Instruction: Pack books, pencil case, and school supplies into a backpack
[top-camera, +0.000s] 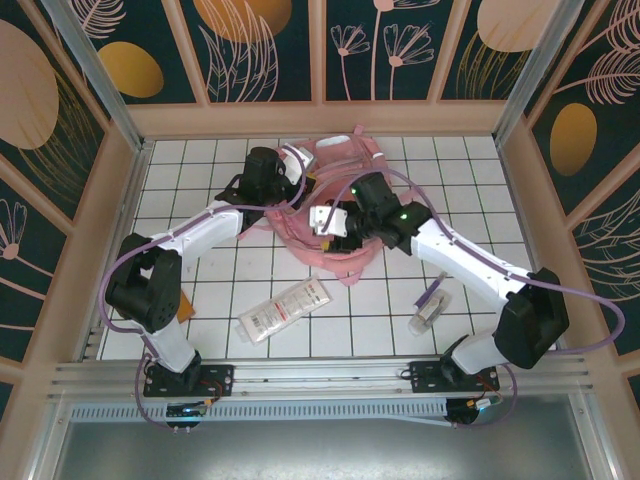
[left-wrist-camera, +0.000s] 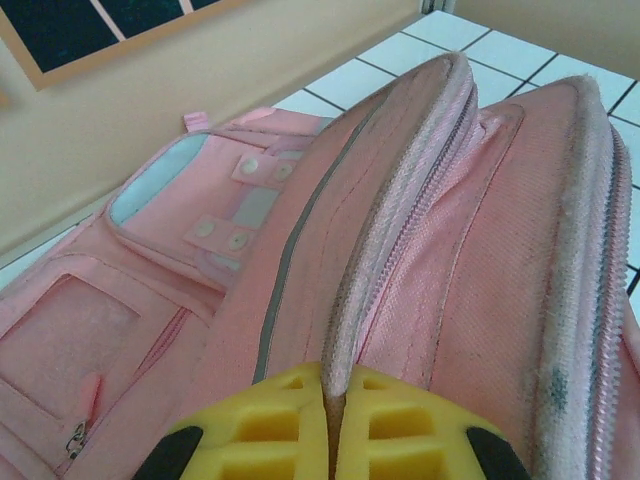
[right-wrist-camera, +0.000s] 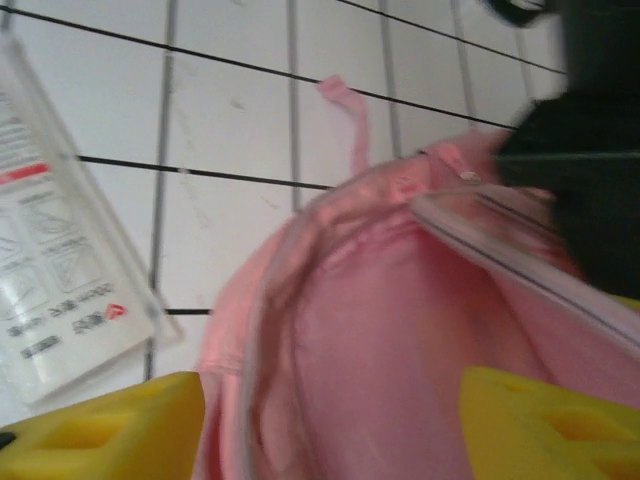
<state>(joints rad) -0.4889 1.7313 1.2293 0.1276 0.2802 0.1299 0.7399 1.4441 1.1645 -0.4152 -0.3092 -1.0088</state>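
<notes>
Left jaws: closed, pinching the backpack (left-wrist-camera: 400, 250) zipper rim. Right jaws: wide apart, gripping nothing, over the backpack mouth. Pencil case (top-camera: 285, 310) lies lower centre on the surface (top-camera: 470, 160), below-left of the right jaws, long axis diagonal; right arm is nearer.

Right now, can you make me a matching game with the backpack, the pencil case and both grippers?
Things:
1. backpack
2. pencil case
3. left gripper
4. right gripper

Clues:
A. open
B. pink
C. shut on the backpack's zipper edge
D. white, flat on the tiles

Pairs: 1-B, 2-D, 3-C, 4-A
</notes>
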